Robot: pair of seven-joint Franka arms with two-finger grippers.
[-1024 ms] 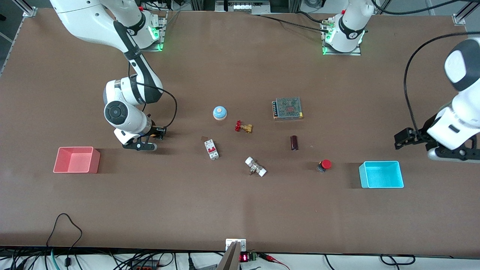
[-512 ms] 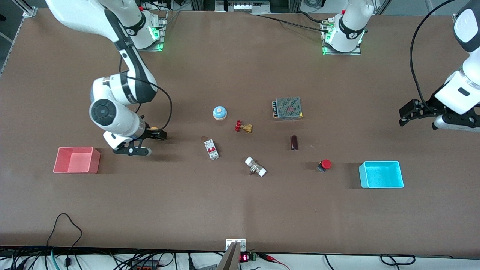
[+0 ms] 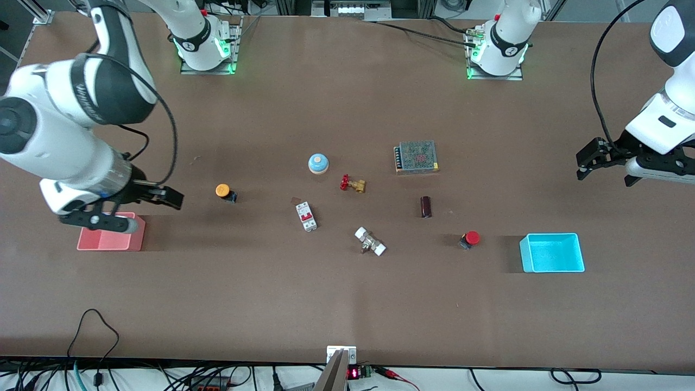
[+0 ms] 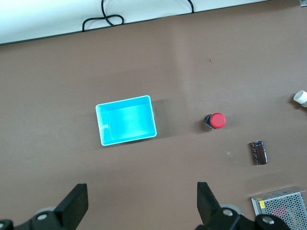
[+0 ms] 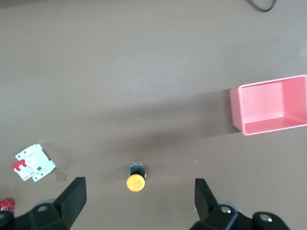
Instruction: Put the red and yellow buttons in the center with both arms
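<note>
Buttons first: from the front view, the yellow button sits on the bare brown table between the pink bin and the white circuit breaker, toward the right arm's end. The red button sits beside the cyan bin, toward the left arm's end, a little nearer the front camera than the dark cylinder. The right gripper hangs high over the pink bin's edge, carrying nothing. The left gripper hovers over the table at the left arm's end, well apart from the red button, also carrying nothing.

In the left wrist view, that gripper's fingers stand wide apart with only tabletop between them; the cyan bin and the red button lie below, apart from each other.

In the right wrist view, the fingers are likewise spread wide and empty, with the yellow button standing on the table between them far below, and the pink bin off to one side.

I'd judge both buttons now lie out of their bins but short of the true middle, where the brass valve and blue domed button sit. If more is wanted, each gripper would need to come down squarely over its button's cap and close on the small black body.
</note>
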